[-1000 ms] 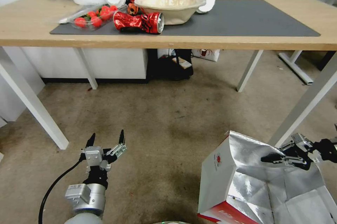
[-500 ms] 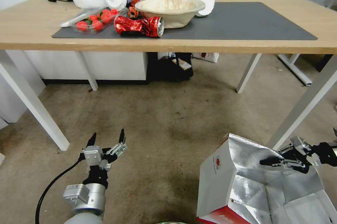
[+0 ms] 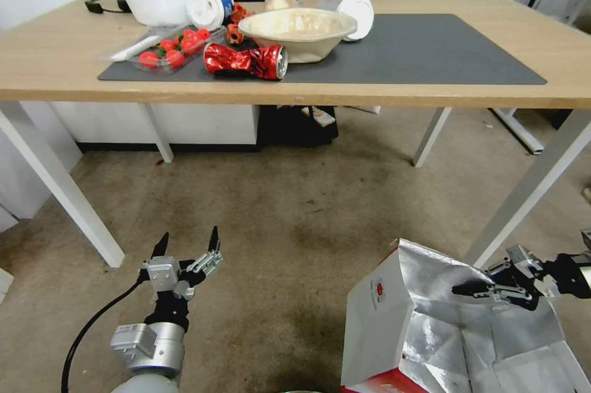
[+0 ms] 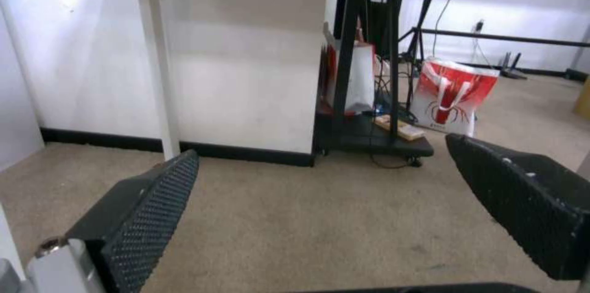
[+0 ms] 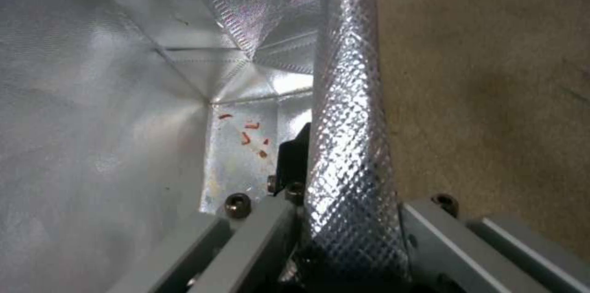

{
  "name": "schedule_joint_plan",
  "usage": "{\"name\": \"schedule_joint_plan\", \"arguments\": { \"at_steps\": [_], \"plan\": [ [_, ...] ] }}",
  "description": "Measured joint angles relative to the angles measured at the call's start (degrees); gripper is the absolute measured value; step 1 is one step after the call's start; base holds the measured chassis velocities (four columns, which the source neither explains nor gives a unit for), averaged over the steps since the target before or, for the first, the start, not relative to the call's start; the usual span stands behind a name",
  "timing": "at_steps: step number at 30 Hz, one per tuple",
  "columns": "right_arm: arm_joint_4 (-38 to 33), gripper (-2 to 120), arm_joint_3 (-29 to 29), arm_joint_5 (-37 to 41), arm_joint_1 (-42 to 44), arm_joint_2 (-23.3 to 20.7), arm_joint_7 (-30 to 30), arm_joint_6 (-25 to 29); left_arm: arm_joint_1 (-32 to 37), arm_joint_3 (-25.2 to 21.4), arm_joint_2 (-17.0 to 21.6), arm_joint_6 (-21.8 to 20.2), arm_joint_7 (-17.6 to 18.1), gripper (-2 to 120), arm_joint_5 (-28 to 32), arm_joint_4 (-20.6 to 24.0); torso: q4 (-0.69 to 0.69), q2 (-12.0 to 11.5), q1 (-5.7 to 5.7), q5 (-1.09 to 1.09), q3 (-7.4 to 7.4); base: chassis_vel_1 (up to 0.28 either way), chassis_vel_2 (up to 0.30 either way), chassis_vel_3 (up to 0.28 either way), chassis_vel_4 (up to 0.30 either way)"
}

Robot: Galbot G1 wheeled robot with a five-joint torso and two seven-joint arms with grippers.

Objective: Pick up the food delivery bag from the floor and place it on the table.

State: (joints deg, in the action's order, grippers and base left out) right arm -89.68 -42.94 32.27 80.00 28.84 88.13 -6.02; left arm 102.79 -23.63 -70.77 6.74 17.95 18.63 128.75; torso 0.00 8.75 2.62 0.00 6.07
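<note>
Camera raised since a second ago; boxy white-and-red foil-lined food delivery bag (image 3: 455, 325) rising with it off the stained floor (image 3: 289, 220). Your right gripper (image 3: 477, 289) pinches only its thin foil rim (image 5: 347, 145); that could tear or slip on lifting to the light-wood table (image 3: 49, 54). Left gripper (image 3: 187, 245) idle, jaws wide.

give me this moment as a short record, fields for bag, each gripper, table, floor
bag: food delivery bag open-topped, foil lining showing, low at the robot's right by a table leg
right gripper: right gripper shut on the bag's foil rim, one finger inside the bag
left gripper: left gripper open, holding nothing, above bare floor
table: table ahead, dark mat free on its right half; bowls, crushed can on the left
floor: floor stained
</note>
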Motion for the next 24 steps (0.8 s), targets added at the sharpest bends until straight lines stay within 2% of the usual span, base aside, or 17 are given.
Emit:
{"name": "schedule_joint_plan", "arguments": {
  "at_steps": [24],
  "plan": [
    [-0.1, 0, 0.2, -0.1, -0.4, -0.3, 0.0, 0.0, -0.4, 0.0, 0.1, -0.5, 0.0, 100, 0.1, -0.4, 0.00, 5.4, 1.15, 0.00, 4.29, 0.000, 0.000, 0.000, 0.000]
  ]
}}
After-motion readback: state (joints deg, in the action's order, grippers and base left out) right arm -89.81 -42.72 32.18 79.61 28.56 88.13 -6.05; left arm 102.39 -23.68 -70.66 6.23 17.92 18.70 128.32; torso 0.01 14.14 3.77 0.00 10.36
